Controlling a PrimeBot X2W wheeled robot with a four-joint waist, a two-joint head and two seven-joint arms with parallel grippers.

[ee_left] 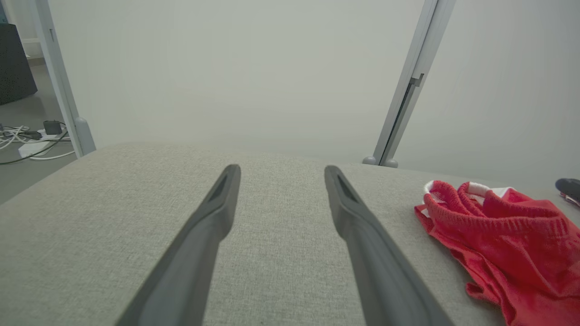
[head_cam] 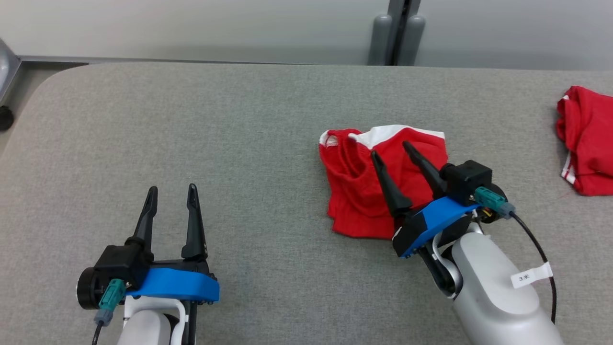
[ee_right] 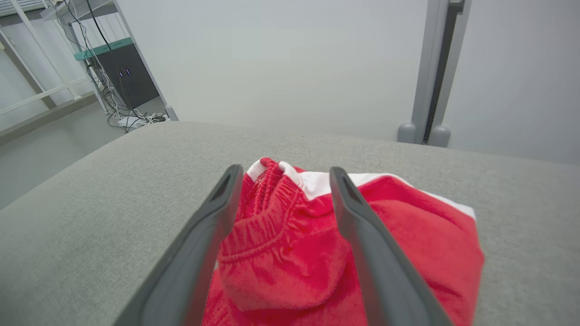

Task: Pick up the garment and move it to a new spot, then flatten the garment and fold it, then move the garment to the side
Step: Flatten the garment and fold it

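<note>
Garment: a crumpled red garment [head_cam: 359,196] with white trim lies right of centre on the grey padded table [head_cam: 191,120], well in from every edge.
Right gripper: the right gripper [head_cam: 390,148] is poised over the garment with its fingers spread, one to each side of the bunched elastic band. Nothing is pinched; whether the tips touch the fabric cannot be told.
Left gripper: the left gripper [head_cam: 173,188] stands spread wide over bare tabletop, well apart from the garment.
Nearby: a second red piece [head_cam: 586,143] sits at the table's right side, and a grey post [head_cam: 396,33] rises behind the far edge.
Wrist views: the right wrist view takes in a dark cabinet [ee_right: 127,77] and cables [ee_right: 136,118] on the floor beyond the table's rounded corner. The left wrist view shows the garment off to its right.
Open room: bare tabletop runs wide to the left, with more between the two red pieces.
</note>
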